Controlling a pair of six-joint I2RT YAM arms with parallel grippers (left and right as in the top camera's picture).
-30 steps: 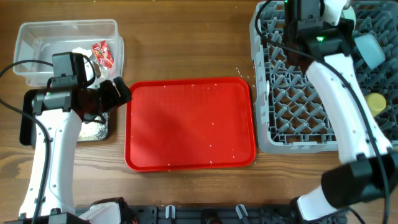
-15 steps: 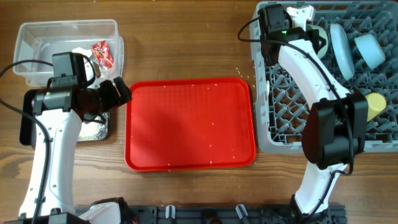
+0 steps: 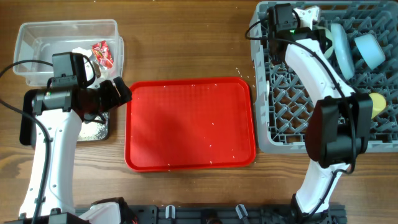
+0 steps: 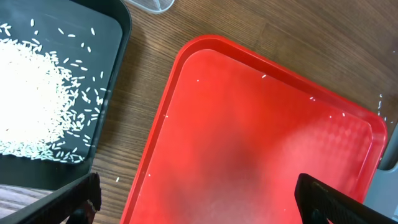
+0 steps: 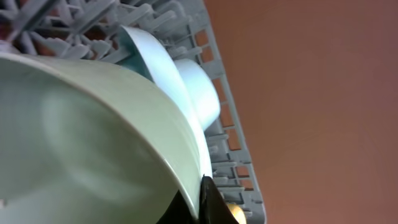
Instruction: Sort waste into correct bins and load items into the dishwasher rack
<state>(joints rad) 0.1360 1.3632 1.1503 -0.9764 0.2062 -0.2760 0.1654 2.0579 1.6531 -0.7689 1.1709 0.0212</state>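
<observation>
- Your left claw (image 4: pixel 198 190) has not moved over the last second. It hangs above the left edge of the red tray (image 3: pixel 189 124), fingers spread wide and holding nothing.
- Your right arm has changed. A second ago it reached across the right side of the rack (image 3: pixel 280 118); it is now folded over the rack's far-left corner.
- The right claw (image 3: pixel 313 23) sits against the pale green bowl (image 5: pixel 93 143). Both dark fingers show, closed at the bowl's rim.
- Judgement: the last dish is being seated, and loading is close to complete.
- Red tray: only a few stray grains remain on it.
- Black tray (image 4: pixel 118 37), just left of the red tray: a heap of rice (image 4: pixel 37 93).
- Rack: yellow cup (image 3: pixel 377 102) at the right edge. At the far side the pale green bowl, the plate (image 5: pixel 158 68) on edge and the blue bowl (image 5: pixel 199 93) stand in a row.
- No spoon or carrot stick can be made out.
- Clear tub (image 3: pixel 68 28), far left of the table: red wrapper (image 3: pixel 102 53) and white tissue (image 3: pixel 81 55).
</observation>
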